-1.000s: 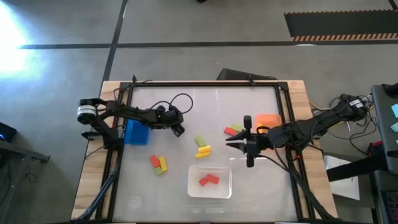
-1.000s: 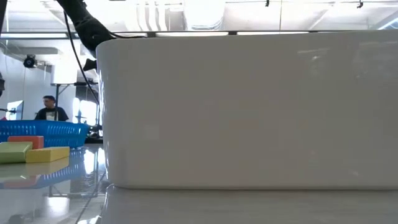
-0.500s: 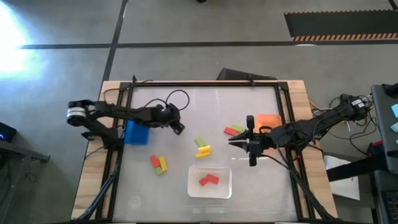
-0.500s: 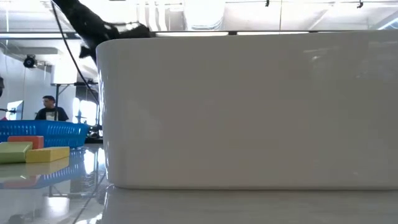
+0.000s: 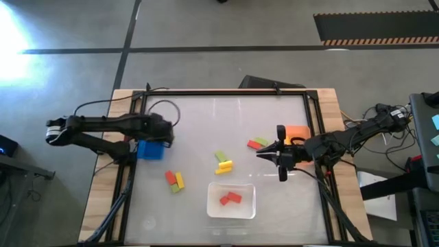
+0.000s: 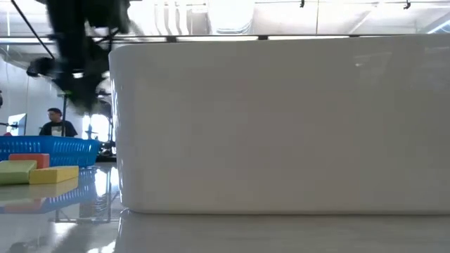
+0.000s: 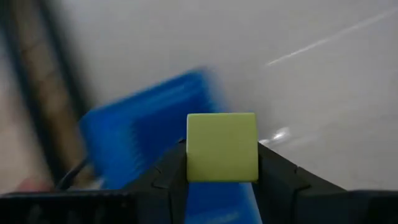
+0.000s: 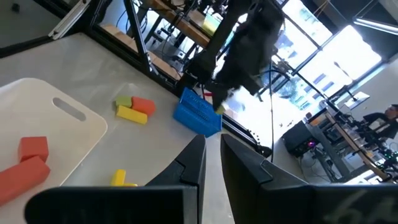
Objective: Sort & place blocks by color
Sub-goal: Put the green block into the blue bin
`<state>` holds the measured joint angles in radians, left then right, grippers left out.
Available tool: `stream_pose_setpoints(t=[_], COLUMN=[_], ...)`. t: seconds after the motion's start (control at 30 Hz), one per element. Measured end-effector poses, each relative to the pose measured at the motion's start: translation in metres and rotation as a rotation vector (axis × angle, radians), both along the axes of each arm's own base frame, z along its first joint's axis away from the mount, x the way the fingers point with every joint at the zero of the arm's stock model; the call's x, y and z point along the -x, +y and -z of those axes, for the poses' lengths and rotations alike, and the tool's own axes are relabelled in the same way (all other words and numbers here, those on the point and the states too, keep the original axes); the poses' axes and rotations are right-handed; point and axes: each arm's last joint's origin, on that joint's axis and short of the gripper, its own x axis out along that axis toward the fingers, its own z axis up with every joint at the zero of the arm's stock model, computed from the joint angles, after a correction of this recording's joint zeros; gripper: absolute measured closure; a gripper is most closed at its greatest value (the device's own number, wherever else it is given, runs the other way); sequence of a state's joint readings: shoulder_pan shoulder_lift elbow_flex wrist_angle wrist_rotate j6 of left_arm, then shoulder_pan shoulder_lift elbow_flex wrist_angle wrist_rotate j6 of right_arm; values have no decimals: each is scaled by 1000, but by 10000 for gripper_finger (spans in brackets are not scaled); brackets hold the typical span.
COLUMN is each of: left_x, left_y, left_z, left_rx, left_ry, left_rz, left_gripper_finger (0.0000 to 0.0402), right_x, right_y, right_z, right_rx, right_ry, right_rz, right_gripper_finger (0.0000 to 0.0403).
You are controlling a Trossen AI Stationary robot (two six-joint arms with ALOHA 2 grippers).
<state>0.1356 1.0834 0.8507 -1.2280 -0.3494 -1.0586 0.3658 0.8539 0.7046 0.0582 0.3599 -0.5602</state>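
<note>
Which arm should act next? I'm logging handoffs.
Left, probably. Its claw grips a green block right over the blue bin, ready to drop. The right claw is empty, shut, hovering near the orange bin.

A white tray (image 6: 281, 123) wall fills most of the frame, standing on the glossy table (image 6: 211, 235). Beside it lie a green block (image 6: 15, 171) and a yellow block (image 6: 53, 173), touching, with an orange block (image 6: 28, 159) just behind them and a blue bin (image 6: 49, 147) farther back. A dark arm (image 6: 81, 56) hangs above the bin, blurred, and a person (image 6: 56, 123) sits in the room beyond.
</note>
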Motion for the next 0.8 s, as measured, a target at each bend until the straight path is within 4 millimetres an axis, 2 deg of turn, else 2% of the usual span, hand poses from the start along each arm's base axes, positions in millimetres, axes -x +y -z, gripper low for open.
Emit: stream_pose_setpoints(t=[0.1, 0.4, 0.63, 0.8], left_x=[10, 9, 2, 1], left_y=[-1, -2, -1, -2], left_z=[9, 41, 47, 48], left_rx=[15, 67, 74, 99], left_ry=[70, 218, 271, 275], left_rz=[-85, -84, -85, -86], left_gripper_finger=[278, 272, 267, 238], right_x=[1, 1, 1, 1], right_y=[0, 0, 0, 0], right_z=[0, 0, 0, 1], right_rx=[0, 1, 0, 4], right_ry=[-1, 1, 1, 10], right_rz=[0, 0, 0, -1], right_gripper_finger=[365, 365, 365, 365])
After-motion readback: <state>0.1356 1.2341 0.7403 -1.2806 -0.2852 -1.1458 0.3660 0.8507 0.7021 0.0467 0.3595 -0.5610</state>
